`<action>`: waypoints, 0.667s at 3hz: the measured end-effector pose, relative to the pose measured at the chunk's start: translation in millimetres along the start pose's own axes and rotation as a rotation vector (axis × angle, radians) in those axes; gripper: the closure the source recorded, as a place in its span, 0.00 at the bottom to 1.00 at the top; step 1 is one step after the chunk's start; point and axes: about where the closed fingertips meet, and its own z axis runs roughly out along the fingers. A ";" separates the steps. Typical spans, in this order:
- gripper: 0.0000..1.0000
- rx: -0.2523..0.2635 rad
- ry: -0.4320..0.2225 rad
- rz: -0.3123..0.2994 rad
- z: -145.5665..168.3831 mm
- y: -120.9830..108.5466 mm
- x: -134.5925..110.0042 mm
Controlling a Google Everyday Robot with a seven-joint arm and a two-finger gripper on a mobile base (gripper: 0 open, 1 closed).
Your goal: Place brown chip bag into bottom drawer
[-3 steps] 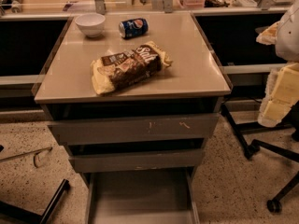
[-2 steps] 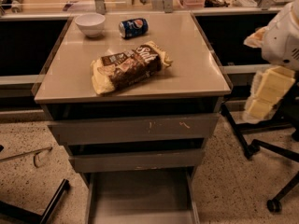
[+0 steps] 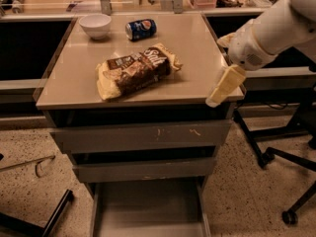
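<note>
The brown chip bag (image 3: 136, 70) lies flat on the tan top of the drawer cabinet (image 3: 197, 58), slightly left of the middle, with its pale yellow ends pointing front-left and back-right. The bottom drawer (image 3: 148, 209) is pulled out at the foot of the cabinet, and its flat grey floor shows nothing in it. My gripper (image 3: 223, 85) hangs from the white arm (image 3: 266, 31) over the front-right corner of the cabinet top, about a hand's width right of the bag and apart from it. It holds nothing.
A white bowl (image 3: 95, 24) stands and a blue soda can (image 3: 140, 28) lies on its side at the back of the cabinet top. Two grey-fronted drawers (image 3: 143, 137) are closed above the open one. A black chair base (image 3: 286, 157) stands at the right, and a dark leg (image 3: 54, 216) lies at the lower left.
My arm and gripper have swung left from beside the cabinet to over its front-right corner. The bag, the can, the bowl and the drawers have not moved.
</note>
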 end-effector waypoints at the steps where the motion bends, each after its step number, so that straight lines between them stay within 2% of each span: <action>1: 0.00 0.038 -0.071 -0.009 31.7 -36.7 -20.0; 2: 0.00 0.061 -0.104 -0.043 49.3 -64.4 -42.6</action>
